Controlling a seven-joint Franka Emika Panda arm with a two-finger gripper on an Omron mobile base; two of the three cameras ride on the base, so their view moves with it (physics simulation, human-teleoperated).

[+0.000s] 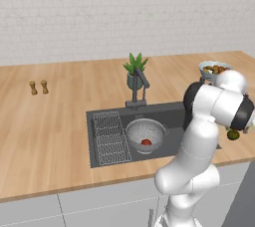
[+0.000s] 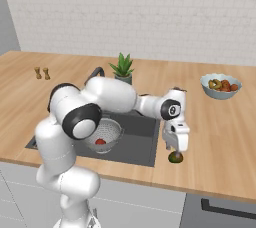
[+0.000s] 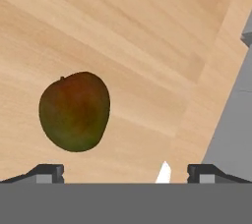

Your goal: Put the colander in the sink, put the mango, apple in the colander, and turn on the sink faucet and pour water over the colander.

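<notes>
tool (image 2: 175, 150) jaws wide, holding nothing, hanging just above the mango (image 2: 175, 157). mango sits on the wooden table (image 2: 220, 137) near its front edge, right of the sink (image 2: 137, 144). colander (image 1: 145, 134) is in the sink with the apple (image 1: 146, 142) inside. faucet (image 1: 139, 85) stands behind the basin.

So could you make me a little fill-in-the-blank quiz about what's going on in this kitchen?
1. The colander sits inside the ____.
2. The red fruit in the colander is the ____.
3. The open gripper hangs just above the ____ on the counter.

Missing words: sink; apple; mango
</notes>
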